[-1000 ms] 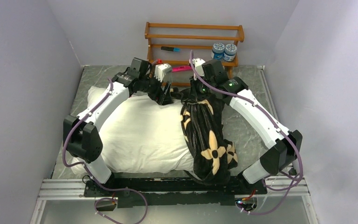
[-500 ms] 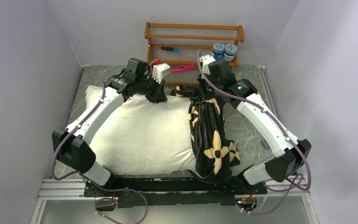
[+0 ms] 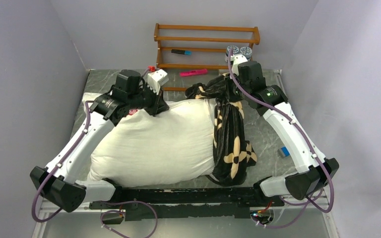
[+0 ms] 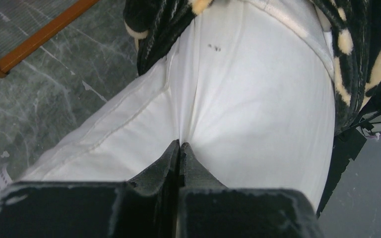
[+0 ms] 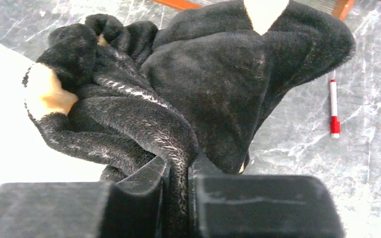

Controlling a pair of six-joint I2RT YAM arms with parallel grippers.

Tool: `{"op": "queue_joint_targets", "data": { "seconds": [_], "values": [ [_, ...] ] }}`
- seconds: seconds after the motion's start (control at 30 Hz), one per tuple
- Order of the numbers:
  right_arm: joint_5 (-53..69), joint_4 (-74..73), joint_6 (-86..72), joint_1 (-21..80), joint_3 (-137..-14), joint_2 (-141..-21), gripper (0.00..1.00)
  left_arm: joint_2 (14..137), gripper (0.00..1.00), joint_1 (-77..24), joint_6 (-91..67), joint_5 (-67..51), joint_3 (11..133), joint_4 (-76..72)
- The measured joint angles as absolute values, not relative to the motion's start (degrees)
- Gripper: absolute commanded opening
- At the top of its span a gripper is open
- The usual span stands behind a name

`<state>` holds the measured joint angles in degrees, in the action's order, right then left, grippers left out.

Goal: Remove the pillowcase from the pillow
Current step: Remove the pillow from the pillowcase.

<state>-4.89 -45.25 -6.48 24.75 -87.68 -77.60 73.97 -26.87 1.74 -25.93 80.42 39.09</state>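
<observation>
pillowcase (image 3: 226, 131) black, cream flower motifs; pillow (image 3: 158, 144) white.

From above, cannot see the right end of the pillow (image 3: 154, 144), wrapped under the bunched pillowcase (image 3: 228, 134), nor the fingertips of the right gripper (image 3: 226, 85), buried in that black plush, nor those of the left gripper (image 3: 159, 106), tucked behind its own body. Cannot read the red logo (image 3: 132, 112), half covered by the left arm (image 3: 79, 144), or name the small blue thing (image 3: 284, 151) on the table (image 3: 263, 134), too small to tell. At the left wrist, only a cut-off corner of the wooden rack (image 4: 34, 37) at the picture's edge.
</observation>
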Motion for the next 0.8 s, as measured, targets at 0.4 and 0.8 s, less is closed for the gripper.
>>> {"op": "queue_joint_targets", "data": {
  "seconds": [0.4, 0.8],
  "values": [
    [1.56, -45.25, -0.27, 27.99, -94.3, -77.89, 0.72, 70.22, 0.05, -26.79, -0.05, -24.91, 76.25, 39.35],
    [-3.25, -51.31, 6.28, 43.48, -113.95, -93.17, 0.85, 69.12, 0.05, -28.36, -0.54, -24.08, 76.07, 40.16]
  ]
}}
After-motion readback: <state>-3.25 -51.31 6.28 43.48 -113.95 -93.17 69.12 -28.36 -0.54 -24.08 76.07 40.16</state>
